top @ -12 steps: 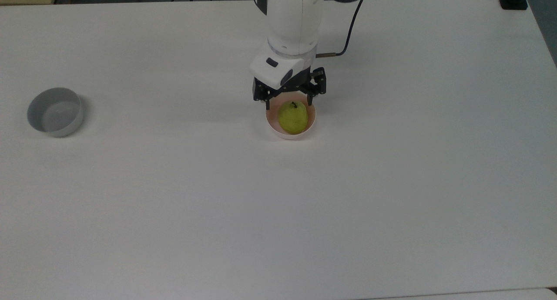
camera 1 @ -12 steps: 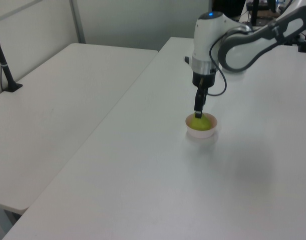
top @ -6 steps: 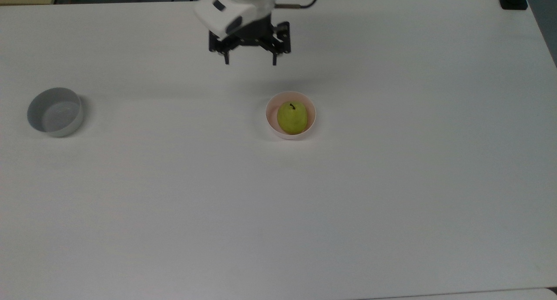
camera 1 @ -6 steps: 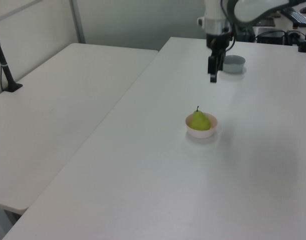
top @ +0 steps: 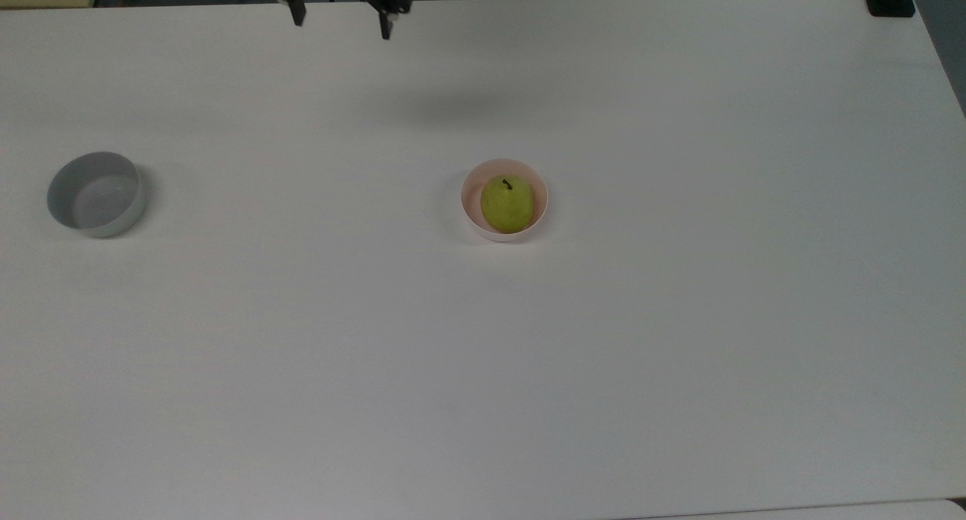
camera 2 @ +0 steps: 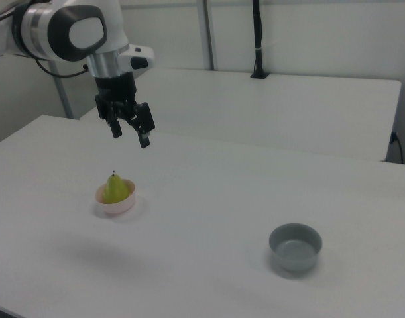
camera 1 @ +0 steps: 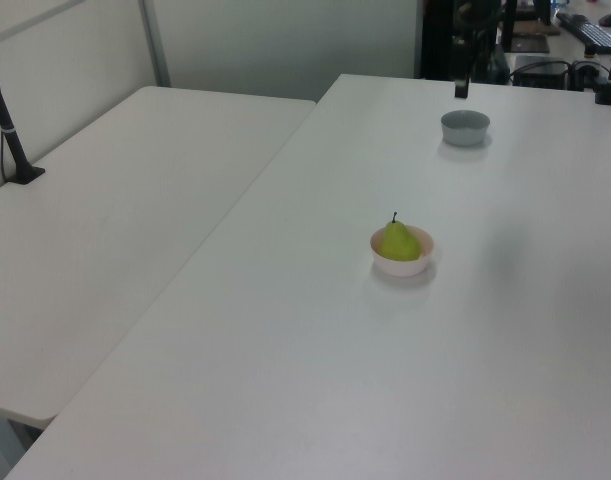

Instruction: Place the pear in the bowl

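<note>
Even, bright overhead light; the counter [top: 679, 316] looks flat white without glare. Shadows are soft and faint: a smudge under the hand [camera 2: 129, 132], thin rims beside both bowls.

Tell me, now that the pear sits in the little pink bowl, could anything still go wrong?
Probably little. The pear stands upright in the pink bowl and rises above its rim, so a bump to the table might tip it out. The open gripper hangs high and well clear; only a swing back low could knock the bowl. The grey bowl is far off.
</note>
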Tool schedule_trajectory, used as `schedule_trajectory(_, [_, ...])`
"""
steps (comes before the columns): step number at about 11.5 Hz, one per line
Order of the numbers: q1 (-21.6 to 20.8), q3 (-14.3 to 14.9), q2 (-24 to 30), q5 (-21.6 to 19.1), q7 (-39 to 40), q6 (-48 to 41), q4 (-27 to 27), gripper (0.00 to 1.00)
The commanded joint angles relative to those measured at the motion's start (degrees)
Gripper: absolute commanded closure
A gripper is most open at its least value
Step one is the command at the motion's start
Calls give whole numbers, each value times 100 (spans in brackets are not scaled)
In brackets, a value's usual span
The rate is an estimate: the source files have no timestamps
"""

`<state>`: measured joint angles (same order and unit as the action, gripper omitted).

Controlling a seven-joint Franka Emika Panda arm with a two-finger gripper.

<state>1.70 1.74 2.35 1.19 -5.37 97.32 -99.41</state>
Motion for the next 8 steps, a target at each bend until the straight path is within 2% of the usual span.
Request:
schedule_trajectory(1, [357, -139, 292, -92, 489, -187, -26, 0])
schedule_trajectory(4, [375, 18, 187, -206, 1798, -108, 140, 0])
schedule_trajectory(6, [209, 273, 64, -460, 1978, 172, 220, 0])
schedule_trajectory(8, [-72, 554, -42, -470, 1960, 200, 316, 0])
